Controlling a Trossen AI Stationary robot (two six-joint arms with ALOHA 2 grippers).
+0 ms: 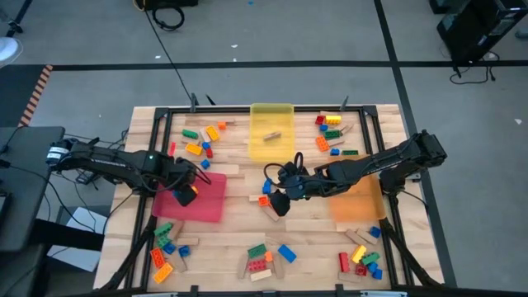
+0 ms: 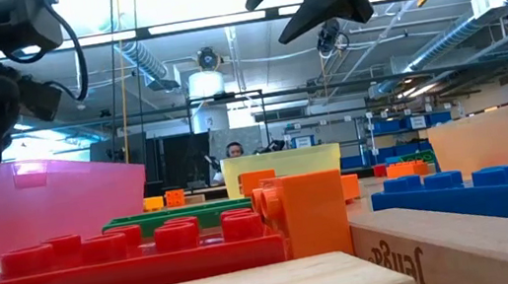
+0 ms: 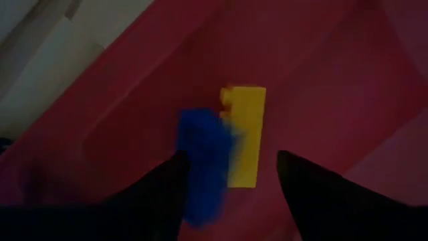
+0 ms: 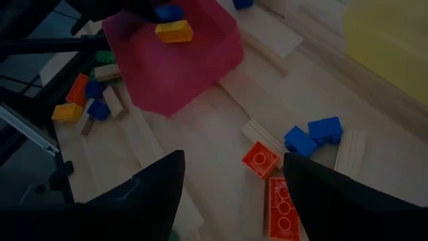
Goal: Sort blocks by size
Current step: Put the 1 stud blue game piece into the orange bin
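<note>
My left gripper (image 1: 186,193) hangs over the red tray (image 1: 210,202), pointing down, its fingers apart (image 3: 231,191). Between them shows a blurred blue brick (image 3: 204,167), close to one finger (image 3: 164,194). A yellow brick (image 3: 244,134) lies flat on the tray's floor beside it. My right gripper (image 1: 279,202) stands open (image 4: 231,167) above the table's middle. Below it lie a small red brick (image 4: 261,161), two blue bricks (image 4: 314,134), a long red brick (image 4: 284,207) and wooden blocks (image 4: 351,150). My left gripper's fingers stand apart on either side of the blue brick (image 3: 200,150). The brick is blurred right beside one finger, and I cannot tell whether that finger touches it.
A yellow tray (image 1: 272,130) at the far middle holds a wooden block. An orange tray (image 1: 356,198) lies under the right arm. Heaps of bricks lie at the far left (image 1: 202,140), far right (image 1: 330,132), near left (image 1: 169,247), near middle (image 1: 264,260) and near right (image 1: 363,260).
</note>
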